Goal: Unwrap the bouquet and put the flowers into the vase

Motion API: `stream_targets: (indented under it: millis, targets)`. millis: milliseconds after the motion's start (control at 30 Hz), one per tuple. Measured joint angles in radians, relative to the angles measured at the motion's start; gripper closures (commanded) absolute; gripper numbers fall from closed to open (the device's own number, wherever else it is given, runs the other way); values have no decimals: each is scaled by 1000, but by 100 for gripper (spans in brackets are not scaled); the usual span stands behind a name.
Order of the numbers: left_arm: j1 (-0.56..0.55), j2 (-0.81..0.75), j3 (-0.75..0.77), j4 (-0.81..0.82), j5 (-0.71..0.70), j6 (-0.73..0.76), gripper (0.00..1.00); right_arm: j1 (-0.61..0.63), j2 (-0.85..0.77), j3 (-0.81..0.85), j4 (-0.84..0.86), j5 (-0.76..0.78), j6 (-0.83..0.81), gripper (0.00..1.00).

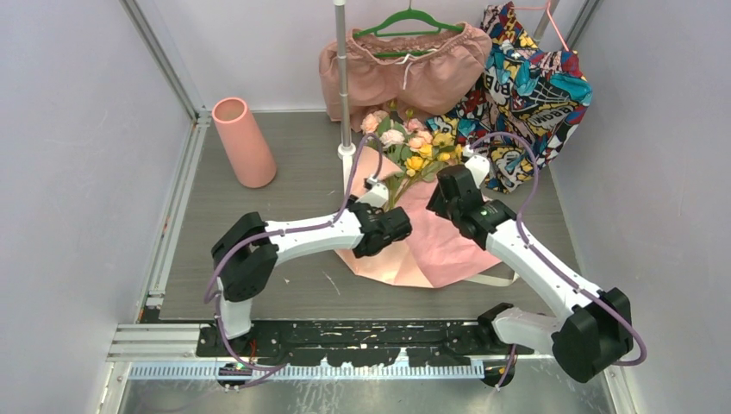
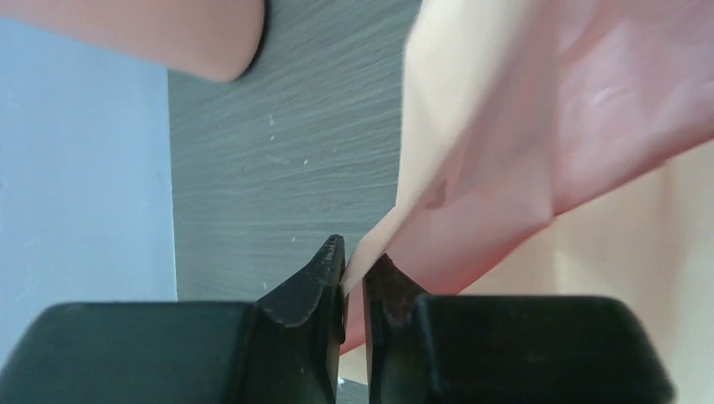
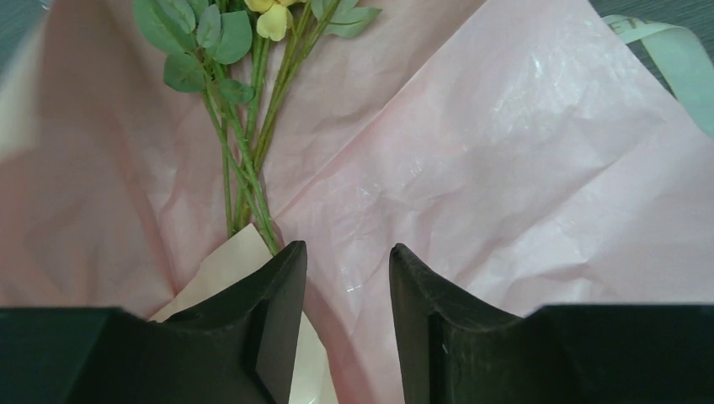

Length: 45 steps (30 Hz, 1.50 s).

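The bouquet lies open in the middle of the table. Its pink and yellow flowers [image 1: 405, 142] point to the back, resting on the spread pale pink paper [image 1: 431, 246]. My left gripper [image 2: 354, 257] is shut on a thin edge of the paper [image 2: 522, 126], lifted a little off the table; in the top view it [image 1: 398, 226] sits at the sheet's left side. My right gripper [image 3: 347, 252] hovers open over the paper [image 3: 505, 151], just right of the green stems [image 3: 244, 168], holding nothing. The salmon-pink vase [image 1: 244, 142] stands upright at the back left.
A thin metal pole [image 1: 342, 78] on a white base rises just left of the flowers. Pink shorts on a green hanger [image 1: 405, 60] and a colourful printed garment [image 1: 526, 86] hang at the back. A cream ribbon [image 3: 674, 50] lies by the paper's far right edge.
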Motion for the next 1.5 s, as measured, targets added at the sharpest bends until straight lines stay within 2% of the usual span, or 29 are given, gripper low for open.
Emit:
stream_targets:
  millis: [67,133,200,267,300,567,800,1067,1267,1500]
  targets:
    - [22,-26,-64,-10,0,-46,75,0,22,0,24,-20,0,54]
    - [30,-50,-118,-16,1,-85,59,0,50,0,47,-40,0,54]
    - [32,-76,-168,-26,6,-127,38,4,82,0,67,-54,1,54]
    - [33,-97,-201,-47,11,-166,11,12,118,-1,87,-66,4,53]
    - [33,-107,-214,-56,13,-193,2,17,132,-1,93,-70,4,52]
    - [77,-245,-363,-49,54,-308,0,91,266,-26,164,-127,5,48]
    - [160,-483,-572,124,202,-256,0,141,316,-94,241,-187,19,44]
    - [159,-708,-593,258,325,-200,0,207,336,-150,312,-236,51,44]
    - [159,-747,-593,279,343,-171,0,309,338,-150,335,-235,81,48]
    - [159,-715,-592,290,356,-155,0,498,315,-129,302,-182,119,48]
